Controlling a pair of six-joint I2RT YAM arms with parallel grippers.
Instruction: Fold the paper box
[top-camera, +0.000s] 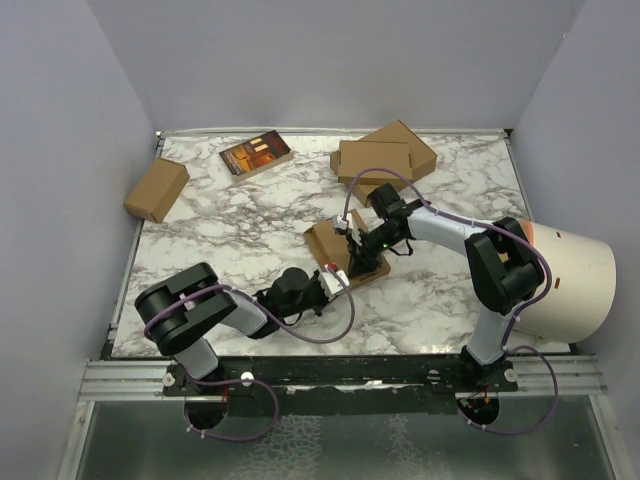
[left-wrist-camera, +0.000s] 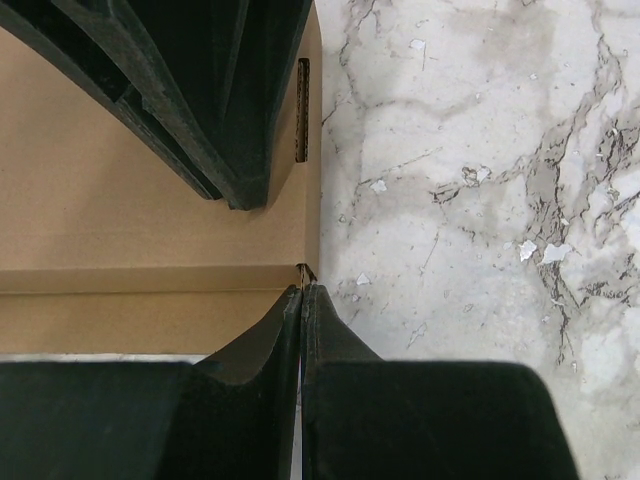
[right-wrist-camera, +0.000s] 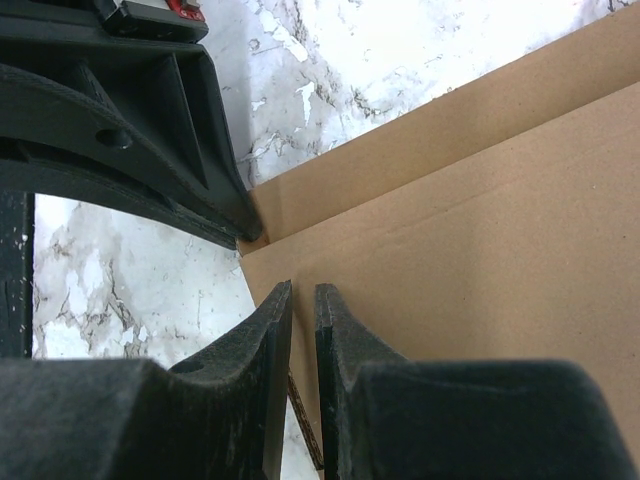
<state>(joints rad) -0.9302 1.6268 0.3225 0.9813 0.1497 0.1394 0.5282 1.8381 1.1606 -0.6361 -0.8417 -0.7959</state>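
Where it lies on the white marbled table (top-camera: 250, 215), plain brown corrugated-cardboard paper box (top-camera: 322, 243): left gripper (left-wrist-camera: 303, 288) shut tight at one corner; right gripper (right-wrist-camera: 303, 292) narrow, apparently pressing on the top panel.

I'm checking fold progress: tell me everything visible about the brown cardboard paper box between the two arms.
The brown corrugated cardboard paper box is a partly folded shallow box, side walls raised, on the white marble table. It shows a crease line, a narrow slit near one edge and a long side flap. The left tool, shut, meets its edge where the crease ends; the right tool seems to rest, slightly open, on the top panel.
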